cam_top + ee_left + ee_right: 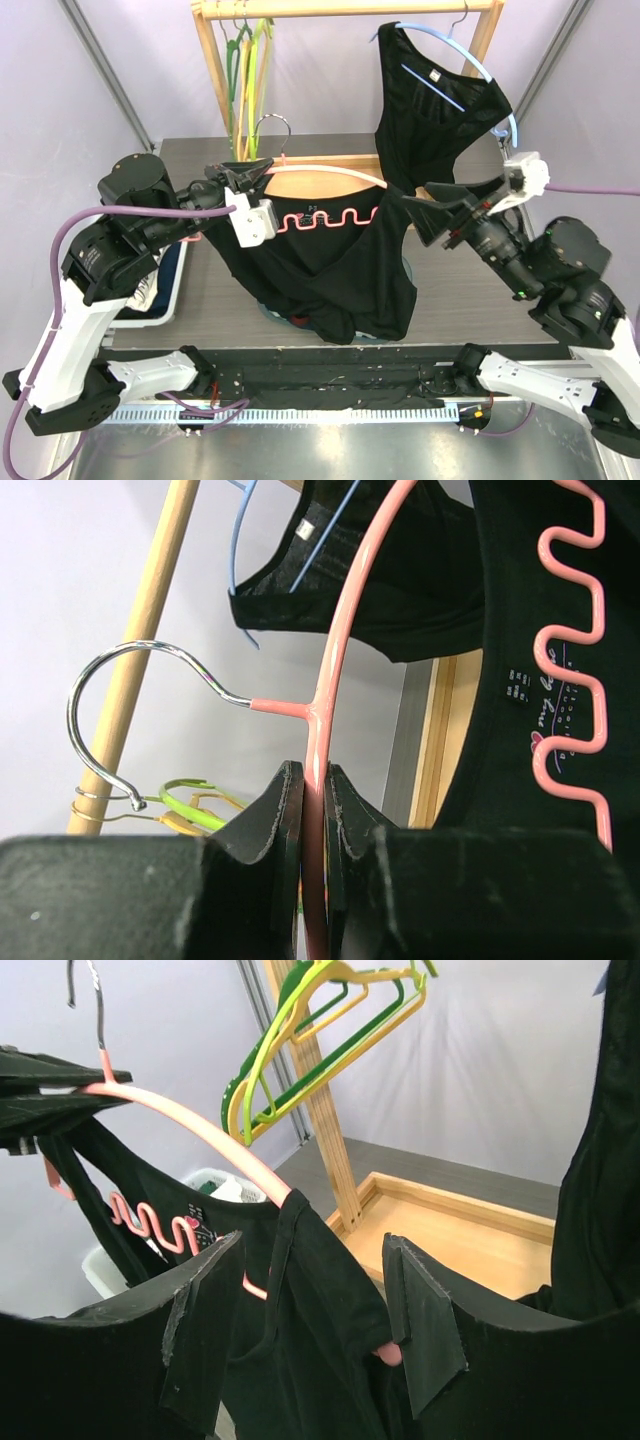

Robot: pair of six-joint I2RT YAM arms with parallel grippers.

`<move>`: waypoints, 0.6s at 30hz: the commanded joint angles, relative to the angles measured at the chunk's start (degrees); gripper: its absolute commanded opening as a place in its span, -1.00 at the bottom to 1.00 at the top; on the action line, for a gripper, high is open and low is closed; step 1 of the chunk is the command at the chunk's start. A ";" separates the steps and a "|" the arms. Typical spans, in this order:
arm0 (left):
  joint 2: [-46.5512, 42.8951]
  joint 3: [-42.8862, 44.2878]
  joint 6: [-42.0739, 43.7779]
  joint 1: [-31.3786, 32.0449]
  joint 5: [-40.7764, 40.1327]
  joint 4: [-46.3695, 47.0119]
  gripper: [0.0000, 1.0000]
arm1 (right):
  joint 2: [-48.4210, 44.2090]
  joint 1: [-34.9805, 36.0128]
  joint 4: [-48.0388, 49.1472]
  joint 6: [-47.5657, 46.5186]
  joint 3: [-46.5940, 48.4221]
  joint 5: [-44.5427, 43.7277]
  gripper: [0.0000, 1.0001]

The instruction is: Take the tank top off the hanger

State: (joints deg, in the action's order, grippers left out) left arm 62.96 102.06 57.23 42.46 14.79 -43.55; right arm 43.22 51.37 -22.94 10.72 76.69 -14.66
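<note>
Left pincer (315, 780) clamped tight on the pink hanger (345, 610), just below where hook meets shoulder wire. Right pincer (315, 1300) stands open, one jaw each side of the tank top's strap (300, 1250) at the hanger's far shoulder; neither pad pressing cloth yet. Black tank top (320, 270) hangs from the hanger between the two arms, above the tabletop (470, 290), hem sagging toward the near edge; contact there not clear.

Risks, as judged: the hanger tip sits right by one right-hand jaw, so a bite could catch wire along with strap and drag the whole hanger instead of sliding cloth off. Thin wire in the left grip may twist under a sideways pull. Second black top (440, 130) on a blue hanger (432, 86) hangs close behind the right arm, so a snag is possible.

Writing: script print (548, 705) inside the neck begins "my", the rest crossed by the wavy bar; small label (517, 690) above it too fine to read. Wooden rack (215, 75) beyond carries green and yellow hangers (250, 70)
</note>
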 commanded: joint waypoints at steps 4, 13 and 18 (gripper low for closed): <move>-1.26 1.83 -1.16 -0.27 0.95 3.91 -0.76 | 3.01 0.04 5.10 -0.70 -2.06 -0.55 0.20; -1.44 2.35 -1.51 -0.27 1.47 3.21 -0.75 | 2.31 0.04 5.10 0.26 -2.85 -0.99 -0.37; -1.61 2.44 -1.51 -0.44 1.74 2.86 -0.74 | 1.16 0.04 5.10 1.14 -4.17 -1.52 -0.59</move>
State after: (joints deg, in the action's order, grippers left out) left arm 62.65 102.08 56.86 42.24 15.42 -44.45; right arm 45.58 51.31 -21.50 9.85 73.08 -14.92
